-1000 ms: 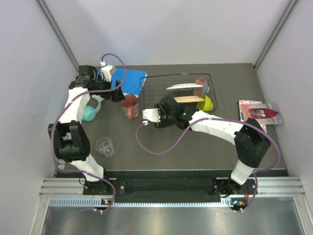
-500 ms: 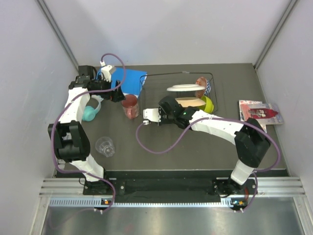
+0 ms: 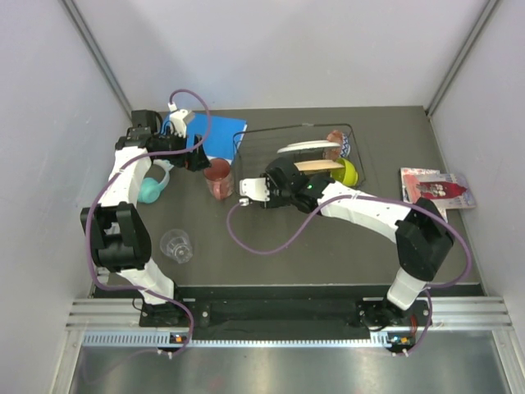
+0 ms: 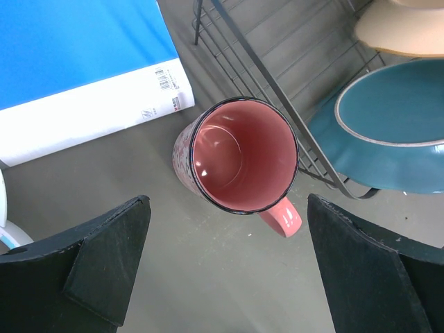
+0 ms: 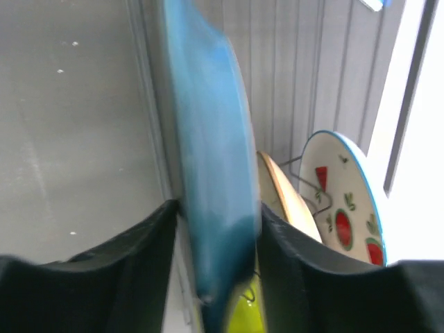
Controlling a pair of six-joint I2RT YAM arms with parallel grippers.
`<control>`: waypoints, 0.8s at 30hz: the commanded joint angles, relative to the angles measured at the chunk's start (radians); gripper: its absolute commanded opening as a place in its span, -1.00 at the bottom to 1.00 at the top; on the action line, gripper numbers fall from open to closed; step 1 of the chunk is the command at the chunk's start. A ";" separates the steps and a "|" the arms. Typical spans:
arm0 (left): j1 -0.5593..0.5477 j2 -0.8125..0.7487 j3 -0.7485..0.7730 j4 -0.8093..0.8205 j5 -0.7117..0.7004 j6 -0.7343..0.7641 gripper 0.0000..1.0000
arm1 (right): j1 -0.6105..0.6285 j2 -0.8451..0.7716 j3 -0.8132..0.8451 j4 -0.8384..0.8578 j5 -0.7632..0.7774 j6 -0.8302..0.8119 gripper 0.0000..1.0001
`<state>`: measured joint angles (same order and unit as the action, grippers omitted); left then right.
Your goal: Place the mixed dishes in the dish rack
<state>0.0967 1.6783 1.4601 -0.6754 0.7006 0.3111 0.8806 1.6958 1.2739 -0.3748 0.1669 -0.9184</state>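
Two plates stand on edge in the dish rack [image 4: 277, 90]: the peach plate [image 5: 281, 191] and, to its right in the right wrist view, the white plate with red-and-green marks [image 5: 340, 208]. A third, the teal scalloped plate [image 5: 208, 152], is also on edge and fills the centre of that view. The right gripper [image 5: 215, 232] is clamped on it, one finger against each face. The relation that matters is that the teal plate's faces run roughly parallel to the peach plate's, with the peach plate just beside it toward frame right. Judged from this, the free slot lies below the held rim, so the next step calls for lowering with little twist. In the left wrist view the teal plate sits at frame right, tilted over the rack's side wire; cannot tell whether it touches the wire. The risk is the rim catching a wire or knocking the peach plate. The left gripper [image 4: 227, 201] is spread wide and holds nothing. It hangs tilted toward the upright red tumbler [image 4: 239, 156], which stands at centre frame just outside the rack, handle toward lower right. The left arm is the nearer one for the tumbler.
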 commanded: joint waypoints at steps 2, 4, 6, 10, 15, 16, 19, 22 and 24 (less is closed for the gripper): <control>0.005 -0.022 -0.017 0.028 0.031 -0.009 0.98 | 0.001 -0.054 0.090 -0.030 0.028 -0.004 0.08; 0.006 -0.022 -0.021 0.028 0.037 -0.014 0.98 | 0.001 -0.058 0.090 -0.027 0.025 -0.007 0.08; 0.006 -0.020 -0.024 0.030 0.042 -0.018 0.98 | 0.001 -0.055 0.105 -0.045 0.033 -0.011 0.07; 0.006 -0.020 -0.032 0.033 0.042 -0.020 0.98 | 0.008 -0.053 0.133 -0.056 0.019 -0.020 0.07; 0.006 -0.019 -0.035 0.034 0.042 -0.020 0.98 | 0.008 -0.030 0.124 -0.033 0.022 -0.028 -0.07; 0.005 -0.017 -0.035 0.036 0.039 -0.020 0.98 | 0.006 -0.024 0.122 -0.026 0.023 -0.027 -0.17; 0.006 -0.020 -0.035 0.033 0.036 -0.015 0.98 | 0.008 -0.002 0.111 -0.007 0.017 -0.020 -0.42; 0.006 -0.020 -0.035 0.031 0.030 -0.010 0.98 | 0.009 0.014 0.101 0.007 0.011 -0.011 -0.42; 0.006 -0.019 -0.034 0.031 0.028 -0.010 0.98 | 0.008 0.025 0.097 0.008 0.008 -0.010 -0.63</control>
<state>0.0967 1.6783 1.4303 -0.6731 0.7139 0.2935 0.8833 1.6943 1.3575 -0.4328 0.1814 -0.9401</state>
